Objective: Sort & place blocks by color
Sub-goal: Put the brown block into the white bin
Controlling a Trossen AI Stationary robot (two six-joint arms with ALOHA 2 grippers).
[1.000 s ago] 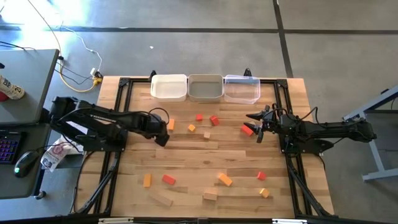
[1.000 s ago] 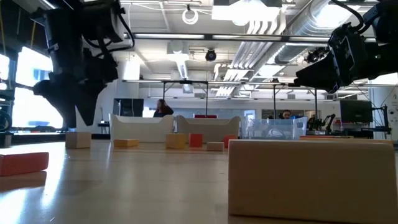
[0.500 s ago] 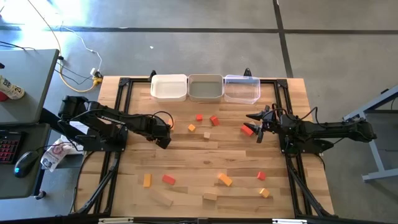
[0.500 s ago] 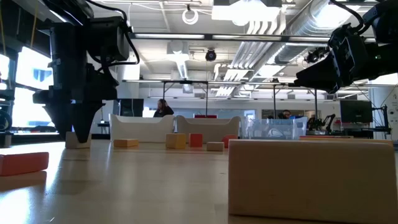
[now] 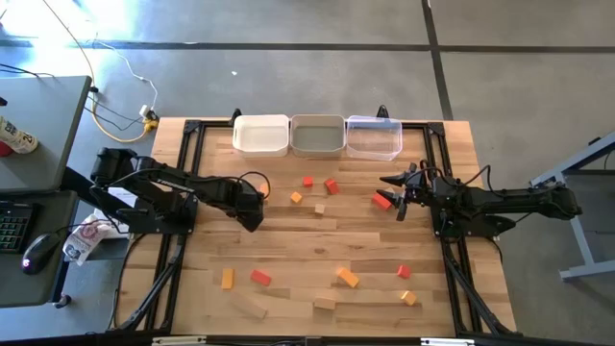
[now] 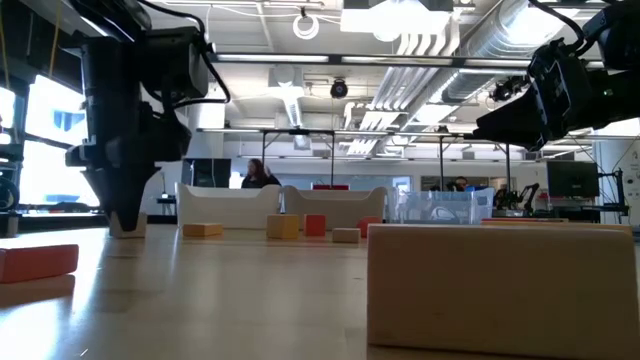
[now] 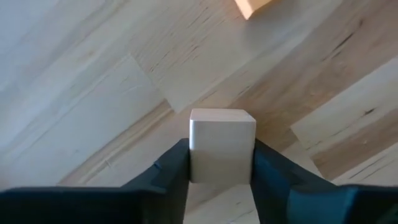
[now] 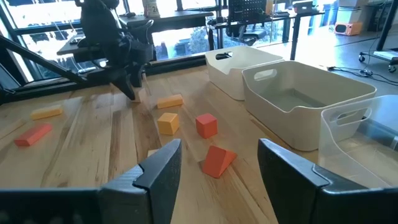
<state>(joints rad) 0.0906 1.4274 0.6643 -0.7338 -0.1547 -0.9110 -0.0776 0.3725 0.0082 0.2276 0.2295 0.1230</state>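
Observation:
My left gripper [image 5: 252, 213] is down at the table's left middle, shut on a plain light wood cube [image 7: 222, 146]; it also shows in the low view [image 6: 126, 218]. An orange block [image 7: 252, 6] lies just beyond it. My right gripper [image 5: 399, 198] is open at the right middle, its fingers wide apart behind a red block [image 8: 217, 160]. That red block lies flat on the table [image 5: 382, 200]. More red, orange and light wood blocks lie at the middle [image 5: 307, 181] and along the near side [image 5: 347, 278]. My left gripper pinches the light wood cube by two opposite side faces [image 7: 194, 155] between its two fingers. The fingers point down at it from above. The cube sits upright with its underside at table level [image 6: 128, 228].
Three bins stand in a row at the far edge: white [image 5: 261, 134], grey [image 5: 317, 135], clear [image 5: 373, 136]. A big light wood block [image 6: 500, 285] fills the low view's near right. Black frame rails [image 5: 178, 240] run along both sides of the table.
My left gripper has gone a little toward the table's near edge and down, onto the light wood cube, and now stands around it at table level. My right gripper has kept still.

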